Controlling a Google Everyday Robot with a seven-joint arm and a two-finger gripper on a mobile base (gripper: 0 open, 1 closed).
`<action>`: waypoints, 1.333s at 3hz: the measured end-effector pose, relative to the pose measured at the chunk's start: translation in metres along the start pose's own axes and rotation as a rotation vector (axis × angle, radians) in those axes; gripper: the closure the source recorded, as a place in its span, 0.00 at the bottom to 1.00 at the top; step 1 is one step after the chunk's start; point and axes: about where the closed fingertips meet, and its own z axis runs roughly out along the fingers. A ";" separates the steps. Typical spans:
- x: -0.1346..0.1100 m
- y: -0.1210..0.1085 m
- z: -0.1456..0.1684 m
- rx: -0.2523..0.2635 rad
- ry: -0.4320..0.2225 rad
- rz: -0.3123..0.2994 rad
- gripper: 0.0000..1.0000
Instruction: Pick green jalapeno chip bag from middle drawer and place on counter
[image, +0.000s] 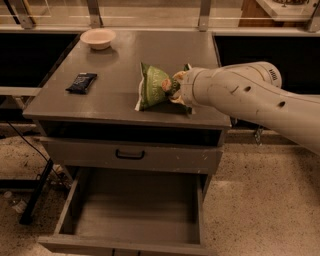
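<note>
Single camera view, looking down on a grey cabinet.

- Green jalapeno chip bag (152, 86): out of the drawer, on the bench (120, 55), right of centre and towards the front edge. It stands on its lower edge, tilted, with its crinkled face turned to the camera. The orange-red round mark sits at its right end. The lower edge appears to touch the bench top.
- Claw (176, 87): at the bag's right end, low over the bench, clamped on that end of the bag. The wrist covers most of it.
- Arm (250, 97): pale, reaching in from the right edge of the view across the cabinet's right front corner.
- Middle drawer (135, 210): pulled fully out below the bench, with a bare grey floor and low side walls.
- Drawer front (165, 159) with a black bar handle (130, 154): shut, just above the open drawer.
- Pale bowl (98, 38): back left of the bench, well apart from the bag.
- Dark flat packet (81, 82): left side of the bench, near the left edge.
- Speckled floor (270, 200) around the cabinet.
</note>
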 end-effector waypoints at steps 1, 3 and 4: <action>0.000 0.000 0.000 0.000 0.000 0.000 1.00; 0.000 0.000 0.000 0.000 0.000 0.000 0.58; 0.000 0.000 0.000 0.000 0.000 0.000 0.35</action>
